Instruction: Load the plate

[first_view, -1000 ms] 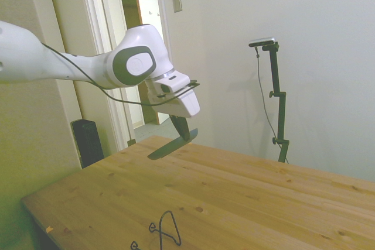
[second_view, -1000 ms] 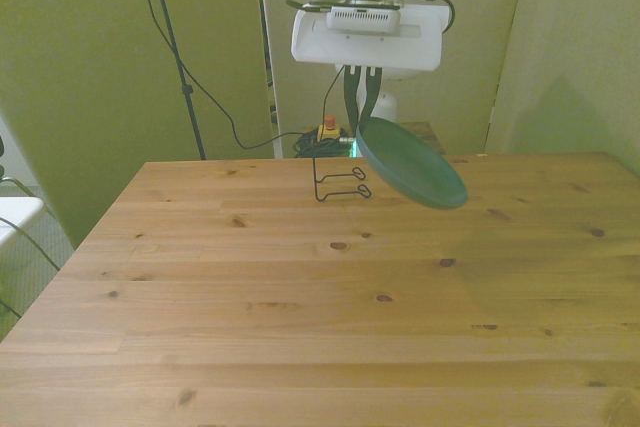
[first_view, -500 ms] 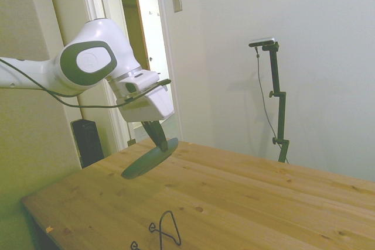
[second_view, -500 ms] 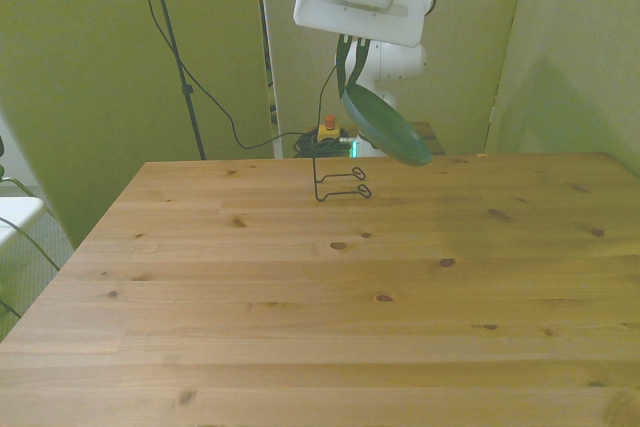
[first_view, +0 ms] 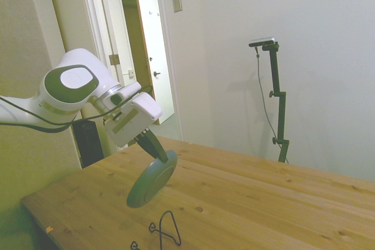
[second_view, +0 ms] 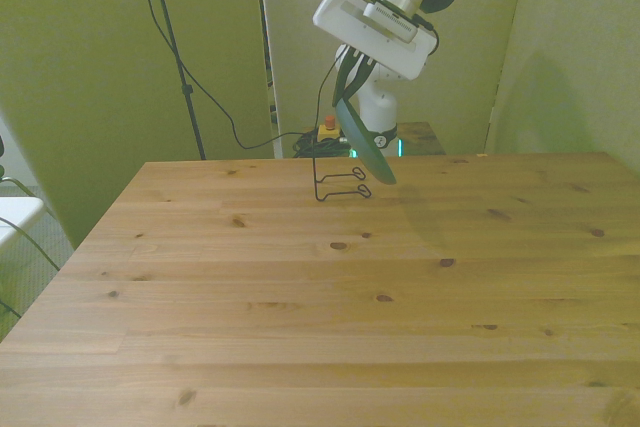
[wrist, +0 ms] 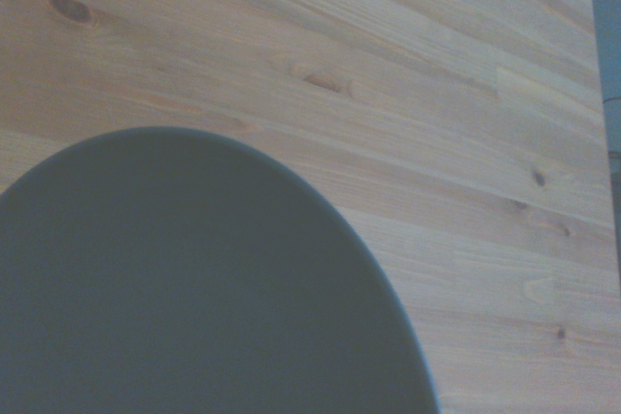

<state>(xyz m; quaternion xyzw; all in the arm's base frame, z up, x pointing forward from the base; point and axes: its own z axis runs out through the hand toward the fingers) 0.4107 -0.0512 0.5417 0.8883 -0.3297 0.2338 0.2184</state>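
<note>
**Plate held aloft, tilted steeply, near the wire stand**

As seen from the side, my gripper (first_view: 150, 143) was clenched on the rim of the plate (first_view: 152, 178), which hung below my fingers, tipped close to upright, clear of the table (first_view: 252, 197). Item beneath and just toward the camera: black wire stand (first_view: 165, 230), standing on the wood.

Front view: my gripper (second_view: 351, 77) pinched the plate (second_view: 363, 143) at its top edge; plate nearly edge-on, above the wire stand (second_view: 338, 184), apart from it.

Wrist view: plate (wrist: 184, 288), grey-teal, filled much of the frame, with table boards (wrist: 437, 113) behind it.
</note>
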